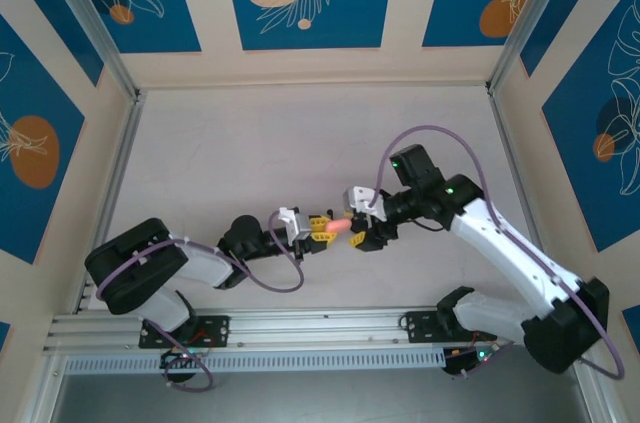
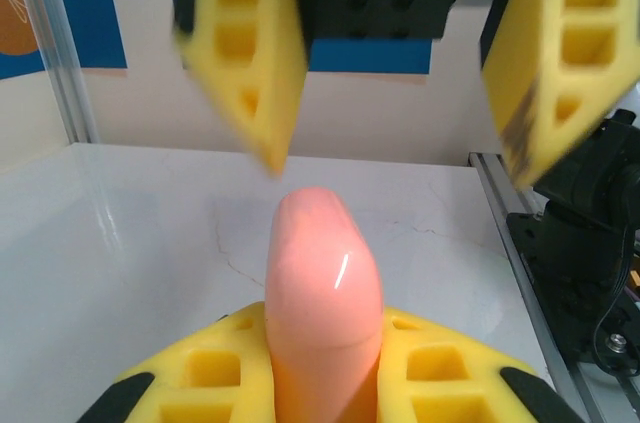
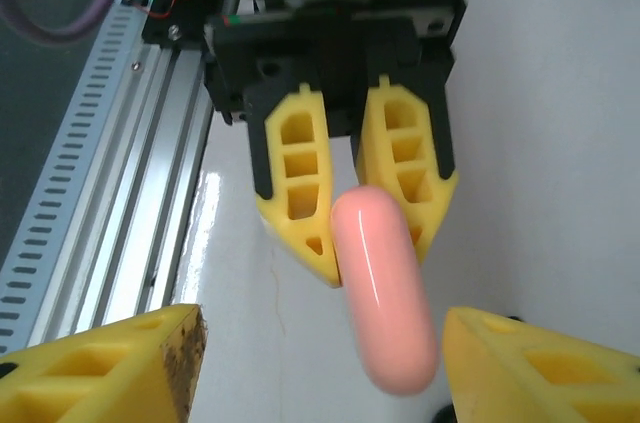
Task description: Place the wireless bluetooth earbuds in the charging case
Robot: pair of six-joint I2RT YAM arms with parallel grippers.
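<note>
The salmon-pink charging case point(image 1: 339, 227) is held well above the white table, near its front middle. My left gripper point(image 1: 320, 229) is shut on one end of it. In the left wrist view the case point(image 2: 325, 288) sticks up between the yellow fingers of that gripper point(image 2: 325, 353). My right gripper point(image 1: 357, 233) faces it from the right, open. In the right wrist view the case's free end point(image 3: 385, 293) lies between the spread jaws of the right gripper point(image 3: 325, 368), closer to the right-hand finger point(image 3: 540, 363) and apart from the left one. The earbuds are out of view.
An aluminium rail point(image 1: 300, 328) point(image 3: 120, 193) with a slotted cable duct runs along the near edge, in front of the left gripper. Frame posts and blue patterned walls enclose the white table point(image 1: 300, 143).
</note>
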